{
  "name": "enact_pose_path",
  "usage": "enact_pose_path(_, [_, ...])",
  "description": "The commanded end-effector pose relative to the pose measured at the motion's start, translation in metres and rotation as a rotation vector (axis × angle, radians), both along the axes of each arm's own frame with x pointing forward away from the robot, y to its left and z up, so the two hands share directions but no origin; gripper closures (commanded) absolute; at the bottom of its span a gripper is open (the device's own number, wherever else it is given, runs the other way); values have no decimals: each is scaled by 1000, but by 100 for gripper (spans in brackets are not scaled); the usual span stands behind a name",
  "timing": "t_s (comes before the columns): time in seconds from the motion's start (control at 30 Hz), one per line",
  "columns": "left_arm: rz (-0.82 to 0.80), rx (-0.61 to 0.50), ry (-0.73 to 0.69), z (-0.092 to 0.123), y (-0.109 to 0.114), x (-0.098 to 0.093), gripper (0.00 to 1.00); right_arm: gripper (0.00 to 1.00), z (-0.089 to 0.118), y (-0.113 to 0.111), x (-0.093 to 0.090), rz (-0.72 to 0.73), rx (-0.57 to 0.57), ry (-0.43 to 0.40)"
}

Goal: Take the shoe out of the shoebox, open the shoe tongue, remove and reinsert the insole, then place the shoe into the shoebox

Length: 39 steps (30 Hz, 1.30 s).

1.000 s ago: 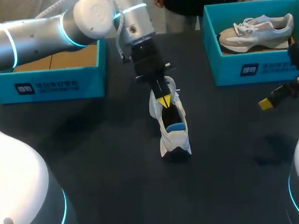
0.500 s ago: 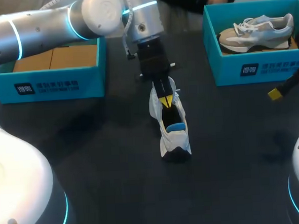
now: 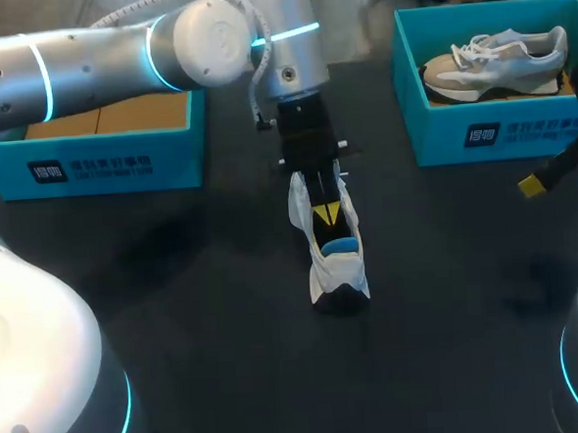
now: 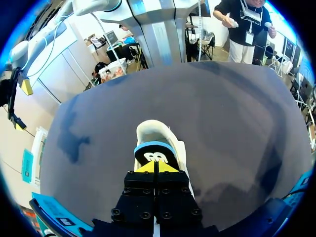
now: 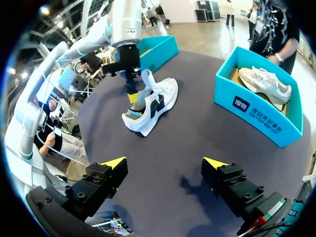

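A white sneaker [image 3: 336, 268] stands on the dark table near the middle, toe away from me, with a blue-edged insole [image 3: 340, 244] showing in its opening. My left gripper [image 3: 326, 214] points down at a slant into that opening, its yellow tips shut together just over the insole's heel [image 4: 148, 148]. Nothing shows between the tips. In the left wrist view the shoe [image 4: 159, 136] lies right under the shut gripper [image 4: 154, 167]. My right gripper [image 5: 165, 162] hovers open and empty at the table's right side, well apart from the sneaker [image 5: 153, 103]; one of its fingertips [image 3: 532, 184] shows in the head view.
A teal shoebox [image 3: 480, 131] at the back right holds a second beige-and-white sneaker [image 3: 495, 62]. Another teal box [image 3: 99, 161] with a brown cardboard floor stands at the back left. The table's front half is bare dark surface.
My left arm has shifted a little to the right and its shut tips have sunk lower into the shoe's opening. My right gripper drew slightly outward to the right, then held still.
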<state>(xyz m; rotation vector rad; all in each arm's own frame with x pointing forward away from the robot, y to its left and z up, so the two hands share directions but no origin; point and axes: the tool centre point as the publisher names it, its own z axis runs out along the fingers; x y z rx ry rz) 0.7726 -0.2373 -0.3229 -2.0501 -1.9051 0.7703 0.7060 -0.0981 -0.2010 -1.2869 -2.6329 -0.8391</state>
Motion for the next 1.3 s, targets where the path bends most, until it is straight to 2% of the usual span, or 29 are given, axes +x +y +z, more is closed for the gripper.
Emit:
enact_pose_path(0.03, [-1,14,-18,-6,-5,-3,100,0,0,0,-1,-1,-2,-1])
enact_pose_path(0.87, [-32,93,-14,-53,-7,-32,100,0,0,0,-1,-1,-2,-1])
enact_pose_path(1.3, [-5,55,-44,-25,1,-28,100,0,0,0,-1,-1,-2,-1])
